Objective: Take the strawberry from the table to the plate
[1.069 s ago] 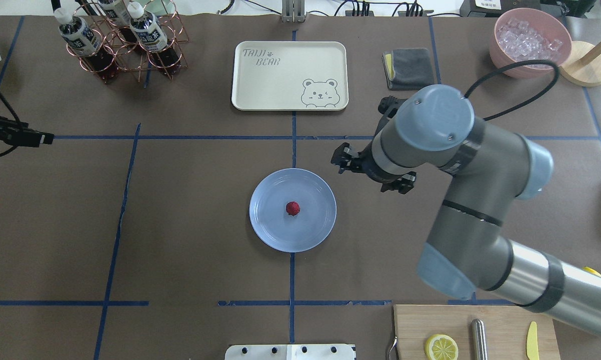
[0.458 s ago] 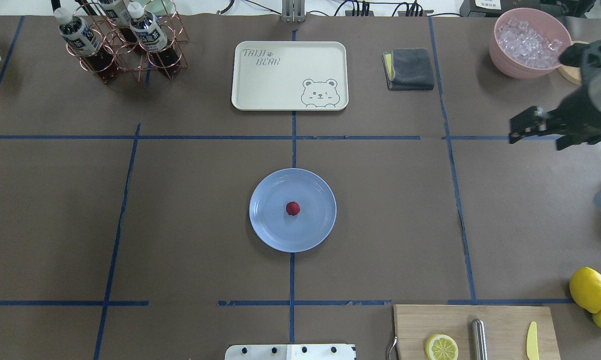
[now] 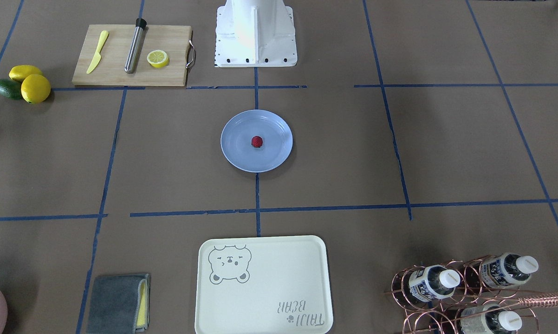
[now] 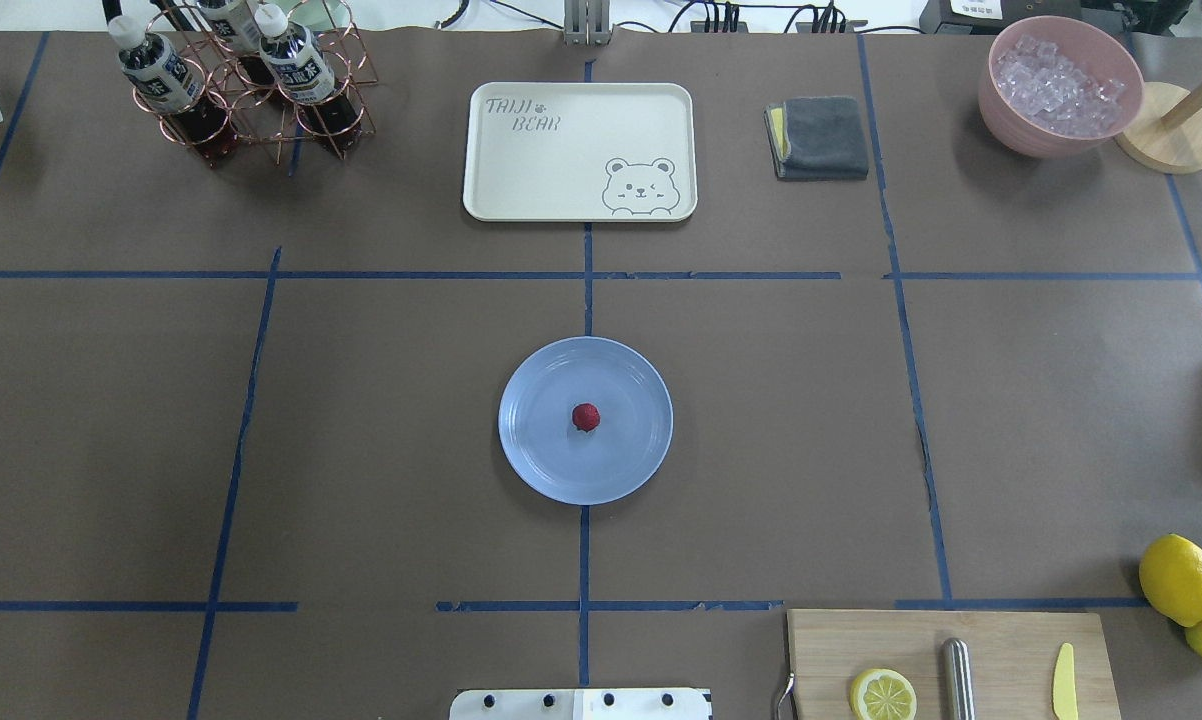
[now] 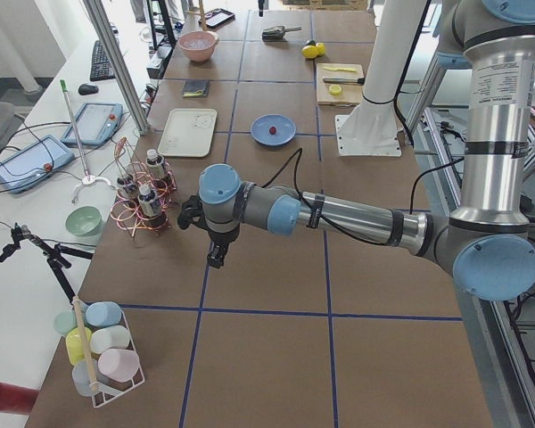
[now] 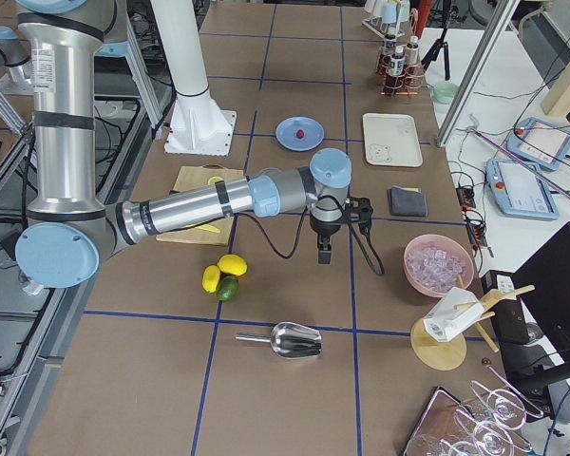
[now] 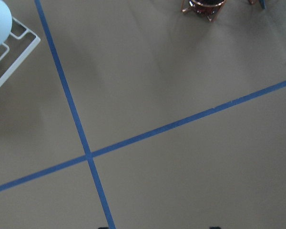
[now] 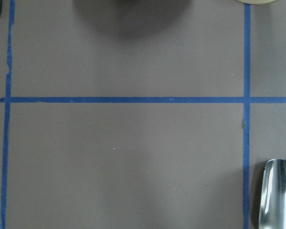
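Observation:
The strawberry point(image 4: 586, 417), small and dark red, lies in the middle of the pale blue plate point(image 4: 541, 455) at the centre of the table point(image 4: 381, 400). No gripper is near it, and neither shows in the overhead view. In the exterior left view my left gripper point(image 5: 215, 256) hangs over bare table far from the plate point(image 5: 285, 135). The exterior right view shows my right gripper point(image 6: 323, 251) pointing down over the table, near the lemons. Both grippers are open.
A cream bear-print tray point(image 4: 579, 150), a grey cloth point(image 4: 821, 137), a bottle rack point(image 4: 241, 90) and a pink bowl of ice point(image 4: 1059, 85) line the far side. A cutting board point(image 4: 1001, 640), lemons point(image 4: 1178, 578) and a metal scoop point(image 6: 290, 339) sit on the right.
My right arm has swung off to the right, out of the overhead view. The left gripper has also left that view's left edge. Strawberry and plate have not moved.

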{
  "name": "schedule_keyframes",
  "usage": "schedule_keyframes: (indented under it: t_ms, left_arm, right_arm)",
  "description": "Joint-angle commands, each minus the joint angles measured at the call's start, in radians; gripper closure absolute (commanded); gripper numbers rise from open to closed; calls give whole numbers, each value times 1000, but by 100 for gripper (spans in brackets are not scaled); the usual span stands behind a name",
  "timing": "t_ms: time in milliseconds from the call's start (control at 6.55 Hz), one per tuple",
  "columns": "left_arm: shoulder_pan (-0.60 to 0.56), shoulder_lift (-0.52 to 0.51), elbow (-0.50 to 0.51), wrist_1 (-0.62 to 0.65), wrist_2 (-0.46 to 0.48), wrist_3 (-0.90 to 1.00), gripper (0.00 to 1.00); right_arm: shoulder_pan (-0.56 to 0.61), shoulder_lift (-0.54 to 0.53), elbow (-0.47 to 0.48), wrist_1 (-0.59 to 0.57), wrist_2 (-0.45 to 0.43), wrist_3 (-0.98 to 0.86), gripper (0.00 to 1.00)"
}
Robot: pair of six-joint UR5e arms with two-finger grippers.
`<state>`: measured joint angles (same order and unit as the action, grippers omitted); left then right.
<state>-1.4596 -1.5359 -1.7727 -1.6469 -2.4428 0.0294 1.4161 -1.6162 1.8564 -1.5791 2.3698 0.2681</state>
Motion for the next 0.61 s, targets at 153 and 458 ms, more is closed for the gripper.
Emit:
schedule_keyframes:
  t_ms: [153, 458]
  left_arm:
    - [-1, 43, 10, -120, -53, 4, 1]
    - [1, 28, 48, -132, -47, -2, 0]
  right_arm:
    - [60, -10, -69, 7, 92, -101, 0]
    - [60, -8, -92, 14, 85, -104, 0]
